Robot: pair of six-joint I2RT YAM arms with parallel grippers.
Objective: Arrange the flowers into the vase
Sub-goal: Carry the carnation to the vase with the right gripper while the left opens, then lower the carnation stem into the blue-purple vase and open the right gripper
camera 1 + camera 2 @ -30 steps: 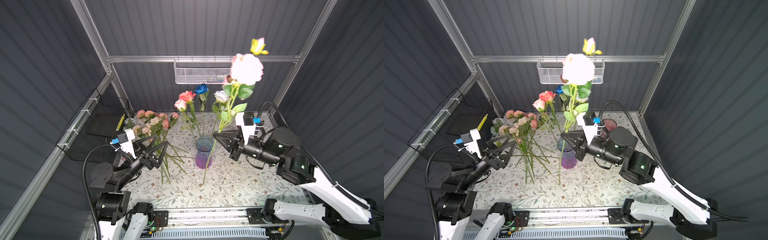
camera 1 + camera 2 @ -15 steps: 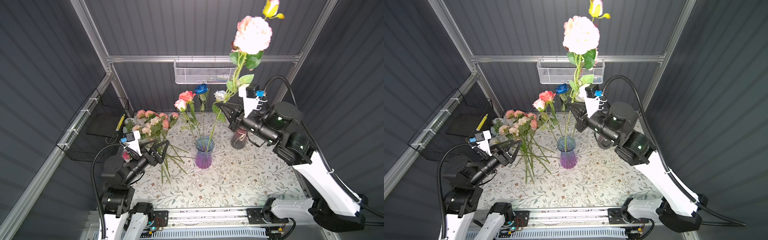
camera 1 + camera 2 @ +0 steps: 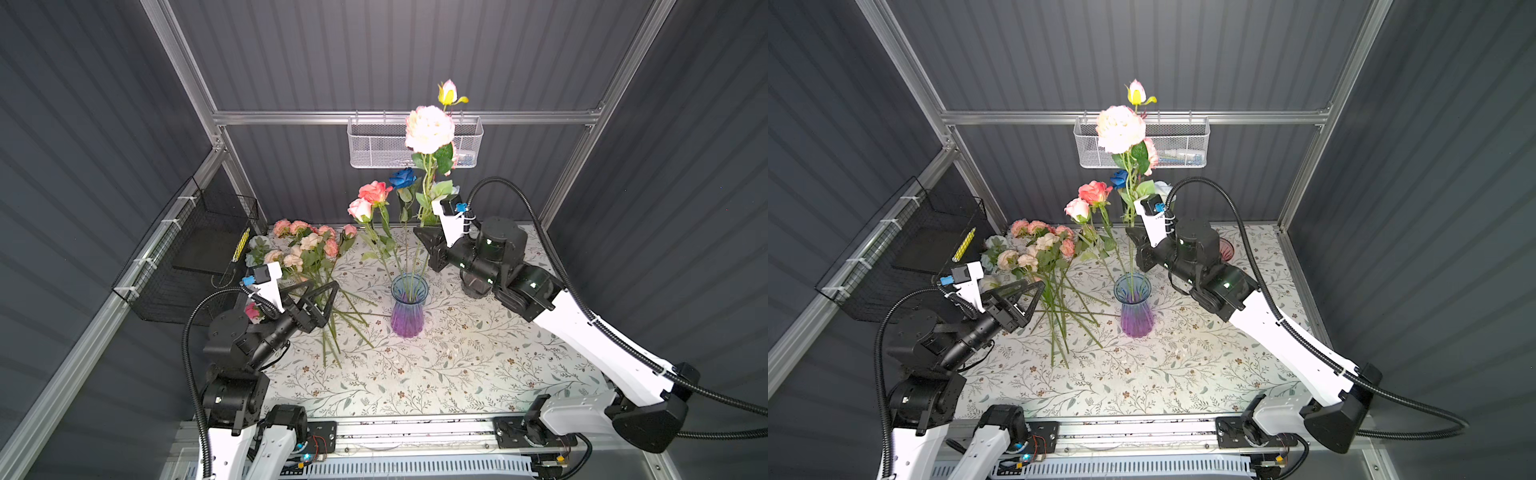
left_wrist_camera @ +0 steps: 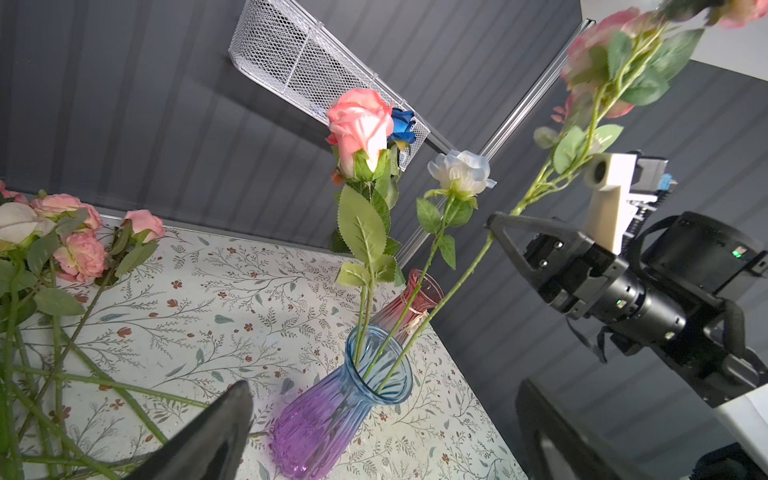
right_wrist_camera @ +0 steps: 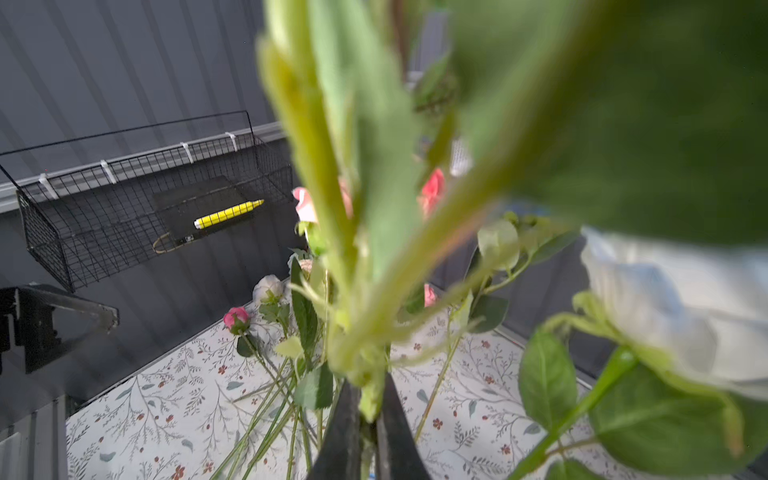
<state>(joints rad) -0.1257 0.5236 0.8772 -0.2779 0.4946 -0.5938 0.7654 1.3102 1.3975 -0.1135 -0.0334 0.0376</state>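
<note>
A blue-to-purple glass vase [image 3: 409, 307] [image 3: 1133, 309] [image 4: 332, 415] stands mid-table holding pink [image 3: 360, 208], coral [image 3: 374, 191], blue [image 3: 402, 178] and white [image 4: 461, 170] roses. My right gripper [image 3: 417, 232] [image 3: 1128, 231] [image 4: 491, 220] [image 5: 368, 401] hovers above and behind the vase, shut on the stem of a tall pale pink peony spray [image 3: 429, 129] [image 3: 1120, 129]. That stem's lower end reaches into the vase mouth. To the left, loose flowers [image 3: 307, 249] [image 3: 1038, 245] lie in a pile. My left gripper [image 3: 318, 291] [image 3: 1025, 291] [image 4: 380, 390] hangs open over their stems, holding nothing.
A red glass vase [image 4: 415, 303] [image 3: 1225, 249] stands behind the right arm. On the left wall hangs a black wire basket [image 3: 199, 257] with a yellow marker [image 3: 240, 245] in it. A white mesh basket [image 3: 374, 145] is hooked on the back rail.
My right gripper rose with the peony spray, then came down, so the stem end now sits in the vase. The left arm came down slightly, still open.
</note>
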